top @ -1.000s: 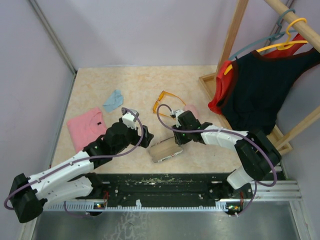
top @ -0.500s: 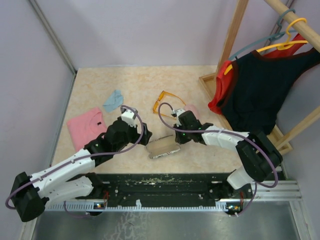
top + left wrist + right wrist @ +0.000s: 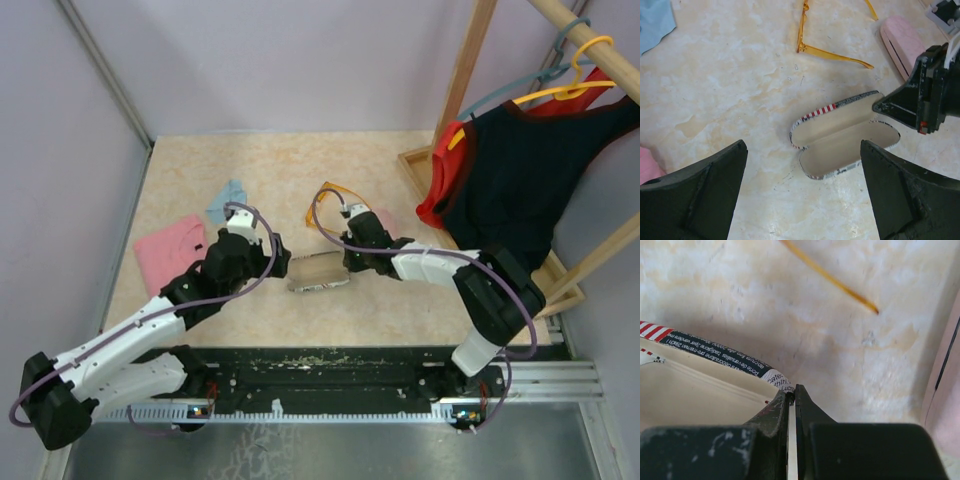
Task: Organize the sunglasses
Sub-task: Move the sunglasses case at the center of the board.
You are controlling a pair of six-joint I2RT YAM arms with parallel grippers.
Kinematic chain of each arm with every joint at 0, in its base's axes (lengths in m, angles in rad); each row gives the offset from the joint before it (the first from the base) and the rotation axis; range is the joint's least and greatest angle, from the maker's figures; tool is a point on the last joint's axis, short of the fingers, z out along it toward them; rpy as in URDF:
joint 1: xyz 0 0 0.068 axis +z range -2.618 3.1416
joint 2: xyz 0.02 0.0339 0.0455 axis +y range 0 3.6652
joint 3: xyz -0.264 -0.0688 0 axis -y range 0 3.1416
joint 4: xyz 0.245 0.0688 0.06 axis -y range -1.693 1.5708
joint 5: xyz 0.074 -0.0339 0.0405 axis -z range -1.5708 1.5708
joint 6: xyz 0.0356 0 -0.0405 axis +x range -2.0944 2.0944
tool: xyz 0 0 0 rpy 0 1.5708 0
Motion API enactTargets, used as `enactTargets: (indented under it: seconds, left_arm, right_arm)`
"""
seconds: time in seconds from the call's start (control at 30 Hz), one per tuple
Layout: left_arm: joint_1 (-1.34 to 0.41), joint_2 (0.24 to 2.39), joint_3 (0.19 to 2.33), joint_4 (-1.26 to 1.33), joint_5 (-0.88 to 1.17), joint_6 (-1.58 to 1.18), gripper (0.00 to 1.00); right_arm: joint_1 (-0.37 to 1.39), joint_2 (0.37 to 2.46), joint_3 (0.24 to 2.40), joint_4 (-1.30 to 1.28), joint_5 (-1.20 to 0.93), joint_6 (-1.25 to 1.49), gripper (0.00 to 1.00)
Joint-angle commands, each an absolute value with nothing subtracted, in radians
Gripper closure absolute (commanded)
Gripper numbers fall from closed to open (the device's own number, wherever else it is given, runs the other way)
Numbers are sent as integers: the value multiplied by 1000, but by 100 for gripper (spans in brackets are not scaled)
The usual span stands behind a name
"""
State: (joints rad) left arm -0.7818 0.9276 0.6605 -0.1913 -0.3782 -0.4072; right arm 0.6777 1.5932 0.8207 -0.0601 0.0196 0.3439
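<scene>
The orange translucent sunglasses (image 3: 325, 194) lie unfolded on the table, also seen in the left wrist view (image 3: 832, 50); one thin arm (image 3: 830, 276) shows in the right wrist view. The black-and-white printed case (image 3: 318, 272) lies open, cream lining up (image 3: 845, 135). My right gripper (image 3: 346, 263) is shut on the rim of that case's right end (image 3: 775, 377), with its fingertips (image 3: 881, 106) pinching the edge. My left gripper (image 3: 283, 262) hovers just left of the case, open, its fingers (image 3: 705, 195) wide apart with nothing between them.
The pink oblong case (image 3: 386, 222) lies shut just right of the right gripper (image 3: 902, 42). A pink cloth (image 3: 168, 250) and a blue cloth (image 3: 228, 200) lie at the left. A wooden rack (image 3: 470, 70) with hung clothes (image 3: 510, 180) stands at the right.
The right gripper closed on the printed case's end. The case slid up and to the left with it. The left arm reached further forward, staying open.
</scene>
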Motion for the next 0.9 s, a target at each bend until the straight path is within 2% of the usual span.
enactTargets:
  seconds: [0.0, 0.53, 0.8, 0.87]
  left_arm:
    - [-771, 898, 693, -226, -405, -402, 1]
    - [-761, 872, 687, -236, -406, -393, 1]
    - [-759, 873, 684, -234, -406, -389, 1]
    - [-758, 874, 684, -232, -406, -386, 1]
  right_arm:
    - [675, 1662, 936, 64, 104, 361, 100]
    - [650, 1844, 1060, 141, 237, 289, 100]
    - [602, 1868, 1070, 144, 193, 254, 100]
    - [600, 1868, 1069, 149, 178, 245, 95]
